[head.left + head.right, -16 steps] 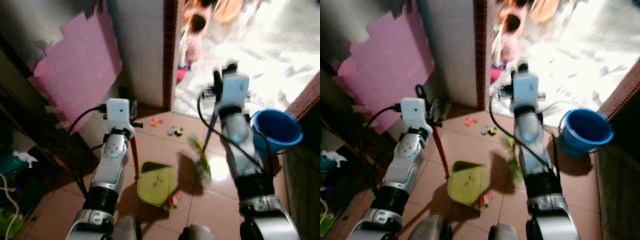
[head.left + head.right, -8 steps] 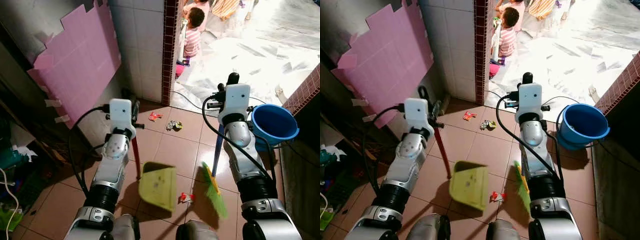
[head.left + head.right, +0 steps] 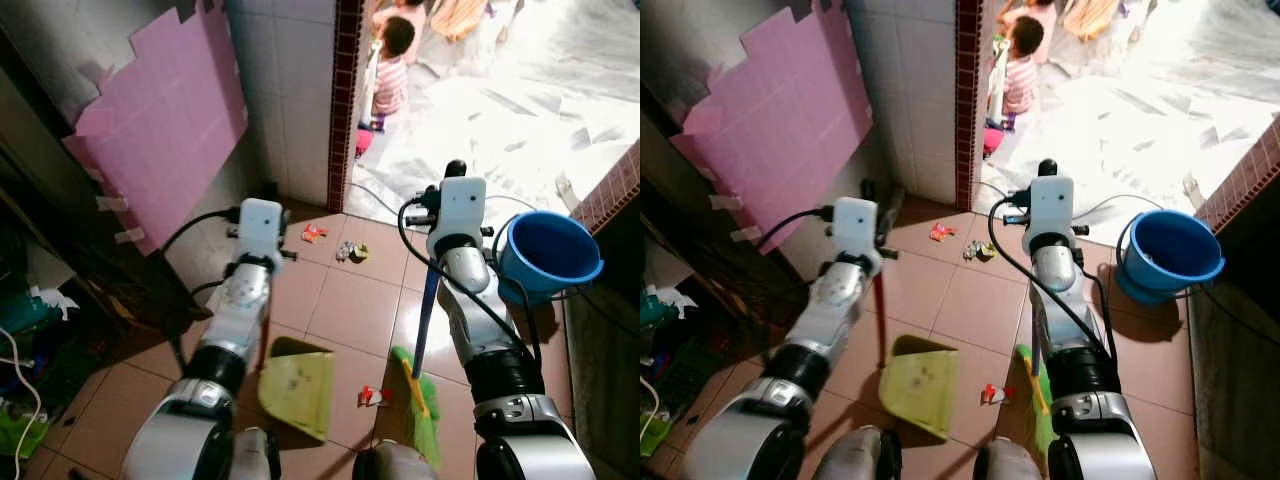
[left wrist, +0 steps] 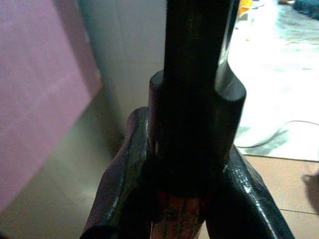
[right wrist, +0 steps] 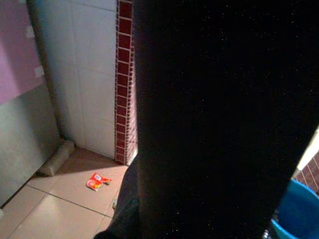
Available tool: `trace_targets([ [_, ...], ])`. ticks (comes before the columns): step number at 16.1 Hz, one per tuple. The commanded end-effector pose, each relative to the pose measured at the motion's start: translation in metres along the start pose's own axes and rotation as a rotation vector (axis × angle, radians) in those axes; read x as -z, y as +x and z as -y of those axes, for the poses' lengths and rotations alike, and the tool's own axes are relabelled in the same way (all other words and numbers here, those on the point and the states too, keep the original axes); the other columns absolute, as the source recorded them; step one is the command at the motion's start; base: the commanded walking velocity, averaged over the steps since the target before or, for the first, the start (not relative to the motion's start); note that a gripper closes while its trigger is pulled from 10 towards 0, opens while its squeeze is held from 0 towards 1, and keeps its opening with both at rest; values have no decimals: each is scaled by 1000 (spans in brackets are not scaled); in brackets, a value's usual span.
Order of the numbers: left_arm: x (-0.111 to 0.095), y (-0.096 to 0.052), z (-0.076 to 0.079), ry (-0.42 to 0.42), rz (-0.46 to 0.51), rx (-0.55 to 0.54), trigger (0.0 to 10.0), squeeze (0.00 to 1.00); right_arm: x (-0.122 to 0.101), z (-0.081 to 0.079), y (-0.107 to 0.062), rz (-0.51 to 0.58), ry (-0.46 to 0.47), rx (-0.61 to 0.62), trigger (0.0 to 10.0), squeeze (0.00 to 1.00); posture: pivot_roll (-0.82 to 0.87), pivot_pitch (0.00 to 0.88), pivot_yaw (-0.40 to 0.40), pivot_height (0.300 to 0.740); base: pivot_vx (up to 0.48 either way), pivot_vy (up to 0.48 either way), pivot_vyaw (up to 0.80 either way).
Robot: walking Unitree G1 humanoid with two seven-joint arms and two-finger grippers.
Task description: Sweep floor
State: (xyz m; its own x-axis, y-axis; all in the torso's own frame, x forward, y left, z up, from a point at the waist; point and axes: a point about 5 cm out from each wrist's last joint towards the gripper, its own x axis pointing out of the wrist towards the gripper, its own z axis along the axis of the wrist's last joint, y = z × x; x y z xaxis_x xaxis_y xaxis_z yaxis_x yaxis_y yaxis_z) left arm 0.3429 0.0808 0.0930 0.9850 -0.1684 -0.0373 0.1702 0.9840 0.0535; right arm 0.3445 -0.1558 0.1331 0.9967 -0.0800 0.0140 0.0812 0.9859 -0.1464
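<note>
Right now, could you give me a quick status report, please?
Left gripper shut on dustpan handle, right on broom. Red scrap lies between dustpan and bristles. Blue bucket beside right arm.

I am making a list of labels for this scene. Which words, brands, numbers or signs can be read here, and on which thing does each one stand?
No text can be read in these pictures.
Red wrapper by the wall: it may carry print, too small and blurred to read.
Small red scrap between the dustpan and the broom: too small to read.
Pink sheet on the wall: plain.
Blue bucket: no label seen.
</note>
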Motion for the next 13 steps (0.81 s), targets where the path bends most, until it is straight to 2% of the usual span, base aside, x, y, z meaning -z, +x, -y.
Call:
trace_targets([
  [1, -1, 4, 7, -68, -2, 6, 10000, 0, 0, -2, 4, -43, 45, 16, 10000, 0, -124, 109, 30, 740, 0, 0, 0],
  [3, 4, 7, 12, -115, -62, 12, 10000, 0, 1, -6, 5, -87, 127, 29, 10000, 0, -133, 113, 39, 740, 0, 0, 0],
  [5, 7, 8, 15, -129, -82, 15, 10000, 0, 0, -8, 5, -109, 186, 34, 10000, 0, -138, 114, 47, 740, 0, 0, 0],
  [6, 9, 8, 18, -142, -92, 29, 10000, 0, -3, -12, 6, -124, 292, 18, 10000, 0, -141, 116, 51, 740, 0, 0, 0],
  [7, 15, 6, 21, -155, -116, 43, 10000, 0, -10, -19, 7, -126, 435, -21, 10000, 0, -144, 118, 53, 740, 0, 0, 0],
  [8, 21, 4, 20, -181, -152, 35, 10000, 0, -31, -28, 7, -61, 566, -117, 10000, 0, -146, 120, 55, 740, 0, 0, 0],
  [10, 22, 4, 18, -186, -160, 27, 10000, 0, -50, -34, 7, -8, 614, -200, 10000, 0, -148, 122, 57, 740, 0, 0, 0],
  [11, 23, 4, 19, -186, -162, 29, 10000, 0, -58, -37, 7, 14, 605, -238, 10000, 0, -148, 122, 57, 740, 0, 0, 0],
  [13, 23, 4, 18, -195, -164, 23, 10000, 0, -68, -39, 8, 77, 524, -283, 10000, 0, -143, 119, 54, 740, 0, 0, 0],
])
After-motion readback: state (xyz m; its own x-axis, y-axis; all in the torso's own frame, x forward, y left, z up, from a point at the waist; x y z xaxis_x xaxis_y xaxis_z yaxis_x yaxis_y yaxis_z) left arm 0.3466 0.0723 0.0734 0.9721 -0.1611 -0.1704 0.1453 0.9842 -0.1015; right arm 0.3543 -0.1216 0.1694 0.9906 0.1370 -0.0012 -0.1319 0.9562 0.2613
